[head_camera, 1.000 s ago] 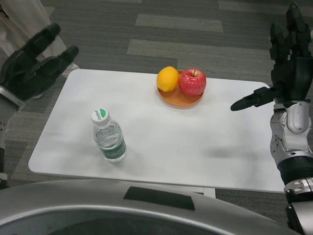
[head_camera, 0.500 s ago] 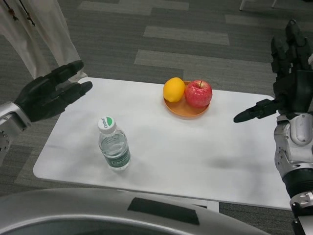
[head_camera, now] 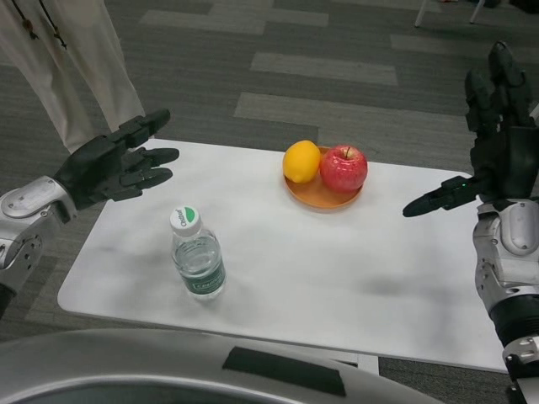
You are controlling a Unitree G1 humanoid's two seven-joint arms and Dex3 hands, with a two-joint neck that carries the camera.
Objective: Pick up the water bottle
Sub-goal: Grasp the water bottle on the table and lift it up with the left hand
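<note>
A small clear water bottle [head_camera: 197, 255] with a white and green cap stands upright on the white table [head_camera: 337, 261], near its front left. My left hand [head_camera: 118, 160] hovers over the table's left end, fingers spread, up and to the left of the bottle and apart from it. Raised beside the table's right edge is my right hand [head_camera: 493, 143], fingers apart and thumb pointing left, holding nothing.
An orange plate [head_camera: 322, 192] at the back middle of the table carries an orange [head_camera: 301, 162] and a red apple [head_camera: 343, 168]. A person in light trousers [head_camera: 72, 59] stands on the carpet beyond the table's left corner.
My left hand has come in to the right and lower over the table's left end, closer to the bottle. The camera has shifted a little. The right hand stays raised.
</note>
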